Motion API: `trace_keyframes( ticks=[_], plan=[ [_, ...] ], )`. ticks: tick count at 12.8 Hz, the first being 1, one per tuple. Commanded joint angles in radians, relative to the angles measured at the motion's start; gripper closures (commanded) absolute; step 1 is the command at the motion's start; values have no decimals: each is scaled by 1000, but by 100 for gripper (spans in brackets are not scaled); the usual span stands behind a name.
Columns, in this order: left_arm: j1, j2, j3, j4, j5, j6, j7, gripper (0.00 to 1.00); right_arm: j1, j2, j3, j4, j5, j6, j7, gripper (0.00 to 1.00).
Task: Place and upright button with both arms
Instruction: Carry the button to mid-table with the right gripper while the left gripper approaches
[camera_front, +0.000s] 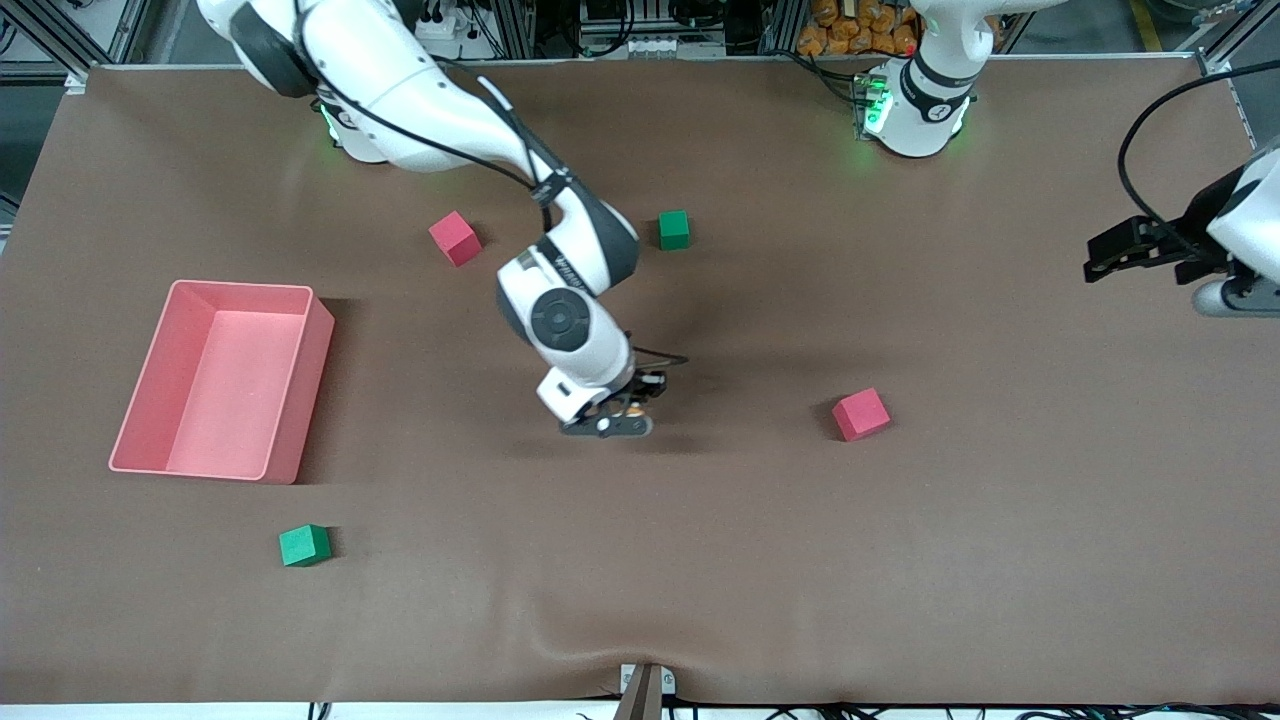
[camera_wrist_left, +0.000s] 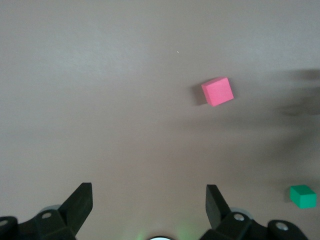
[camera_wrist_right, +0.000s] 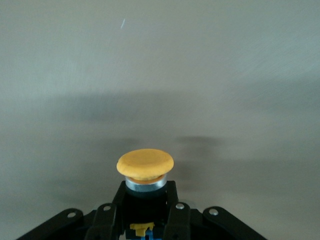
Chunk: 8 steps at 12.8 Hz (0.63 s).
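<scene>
One button, orange cap on a black body with a silver ring under the cap, sits clamped between the fingers of the right pincer, which is low over the middle of the brown table; in the front view only a speck of orange shows between the fingers. In the right wrist view the cap points away from the wrist, along the fingers, with bare table past it. Two arms: the right arm reaches from its base down to the table's middle; the left arm waits at its own end of the table, its pincer up in the air, spread wide and holding nothing, as the left wrist view shows. Cubes, four in all: two red, two green. One red cube and one green cube lie farther from the front camera than the right pincer, flanking the arm's forearm. The second red cube lies beside the right pincer toward the left arm's end, well apart. The second green cube lies nearer the camera, just below one pink bin at the right arm's end.
</scene>
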Motion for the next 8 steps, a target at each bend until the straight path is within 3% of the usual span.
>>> trace_keyframes(
  ticks=[1,2,3,4,5,8],
  plan=[
    [-4,26,-4,-10,-28,18,-9,0,17,58,-4,42,1,8,10,100],
    [-12,46,-16,-9,-28,26,-9,0,20,60,-4,42,0,6,10,100],
    [-20,66,-21,-8,-30,24,-11,0,26,61,-4,40,-2,8,10,91],
    [-36,92,-22,-6,-28,24,-23,0,35,61,-4,40,-6,8,10,42],
    [-67,121,-22,-3,-28,24,-43,0,38,61,-6,42,-9,8,7,0],
    [-176,204,-22,4,-27,26,-110,0,23,39,-9,51,-6,-5,9,0]
  ],
)
